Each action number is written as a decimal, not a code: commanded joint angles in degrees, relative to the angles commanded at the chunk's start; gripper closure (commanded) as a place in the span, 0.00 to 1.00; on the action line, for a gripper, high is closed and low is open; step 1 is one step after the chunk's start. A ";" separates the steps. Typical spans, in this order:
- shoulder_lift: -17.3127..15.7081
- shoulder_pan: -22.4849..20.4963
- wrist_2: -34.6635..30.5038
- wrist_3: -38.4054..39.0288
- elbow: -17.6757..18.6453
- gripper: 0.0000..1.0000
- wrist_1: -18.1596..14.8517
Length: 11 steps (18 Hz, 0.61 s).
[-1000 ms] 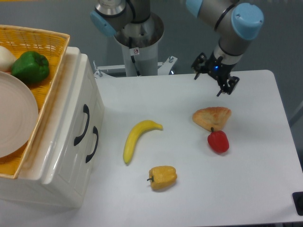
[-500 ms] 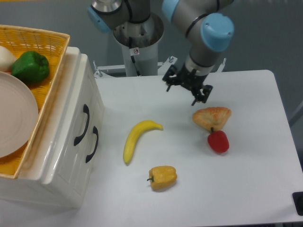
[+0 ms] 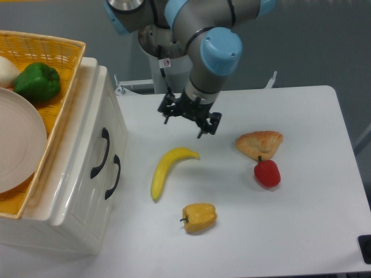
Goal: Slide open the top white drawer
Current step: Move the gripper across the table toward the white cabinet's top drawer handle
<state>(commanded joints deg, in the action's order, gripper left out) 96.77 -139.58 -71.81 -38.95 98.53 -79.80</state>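
The top white drawer (image 3: 95, 136) sits at the left edge of the surface (image 3: 301, 231), the uppermost front of a glossy white plastic cabinet (image 3: 75, 214). Its face is smooth and shiny, with one curved black handle (image 3: 101, 153) set vertically on it; the front lies flush with the cabinet body, so it is shut. Just below and beside it is the lower drawer front (image 3: 110, 191) with a matching black handle (image 3: 114, 176). On top of the cabinet rests a yellow wicker basket (image 3: 61, 124) holding a green pepper (image 3: 37, 81), a pale plate (image 3: 20, 145) and a white round thing (image 3: 7, 70) (only partly in frame).

The end effector (image 3: 185, 120) hangs above the surface near the middle, well apart from the drawer, its two dark fingers spread with nothing between them. Just below it lies a banana (image 3: 168, 169). Further right are a pastry (image 3: 259, 143) and a red pepper (image 3: 267, 173), which touch or nearly touch; a yellow pepper (image 3: 199, 216) lies nearer the front edge.
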 joint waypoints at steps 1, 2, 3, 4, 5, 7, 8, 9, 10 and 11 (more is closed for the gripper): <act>0.26 0.88 0.09 0.97 -0.18 0.00 0.09; 0.79 1.76 0.53 1.42 -0.87 0.00 0.09; 2.01 2.72 1.40 1.59 -2.36 0.00 -0.17; 3.15 3.52 2.45 2.12 -4.20 0.00 -0.61; 3.95 4.05 3.33 2.99 -5.79 0.00 -1.49; 5.79 4.93 4.74 3.79 -8.86 0.00 -4.38; 6.32 5.11 5.88 3.88 -9.66 0.00 -5.35; 6.68 5.11 7.20 3.88 -10.02 0.00 -5.45; 6.85 5.11 8.51 3.88 -10.20 0.00 -5.45; 6.94 5.11 9.75 3.88 -10.28 0.00 -5.45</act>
<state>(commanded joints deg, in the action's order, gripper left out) 103.71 -134.47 -62.06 -35.07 88.24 -85.25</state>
